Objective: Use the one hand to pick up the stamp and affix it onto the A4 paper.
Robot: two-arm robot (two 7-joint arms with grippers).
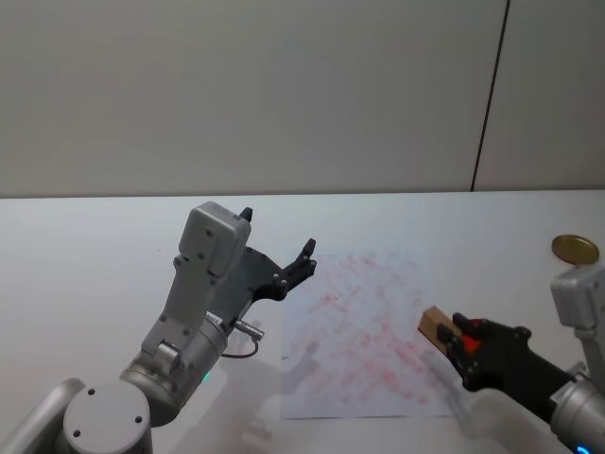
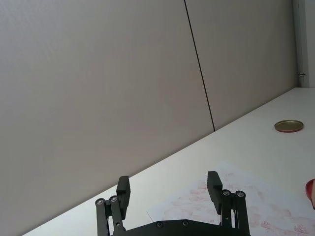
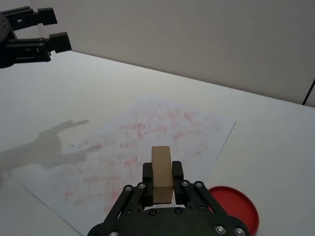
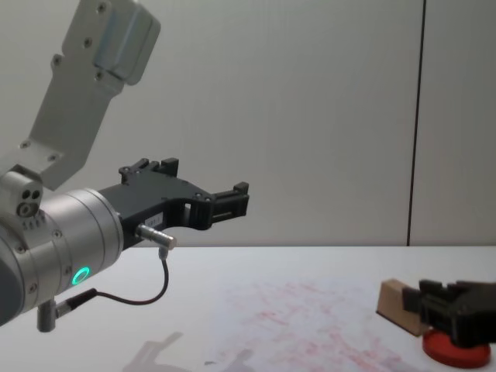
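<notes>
- My right gripper (image 1: 457, 339) is clenched on the stamp (image 3: 161, 172). Its short, blocky black fingers press the block's two long flanks.
- The stamp is a plain rectangular block of light-brown wood with smooth faces and square edges. One end juts forward past my fingertips.
- In the head view the stamp sits at the right edge of the A4 paper (image 1: 359, 322), toward its near end, and is tilted. In the chest view it looks raised off the table.
- The A4 paper is a thin white sheet lying flat on the table (image 1: 95, 246). It is smeared all over with faint, blotchy red prints, densest through the middle.
- The ink pad (image 3: 236, 211) is a flat, round, matte red disc. It lies on the table just off the sheet's right edge, under my right gripper in the chest view.
- My left gripper (image 2: 168, 187) hangs high above the table beside the sheet's left edge. It is released, with its two black fingers spread wide and nothing between them.
- The left arm's shell is smooth silver-grey metal, with a green ring light (image 4: 80, 274) glowing on its wrist.
- A small round brass-coloured lid (image 1: 575, 249) lies flat far off on the right of the table.
- The table is a smooth, matte white slab.
</notes>
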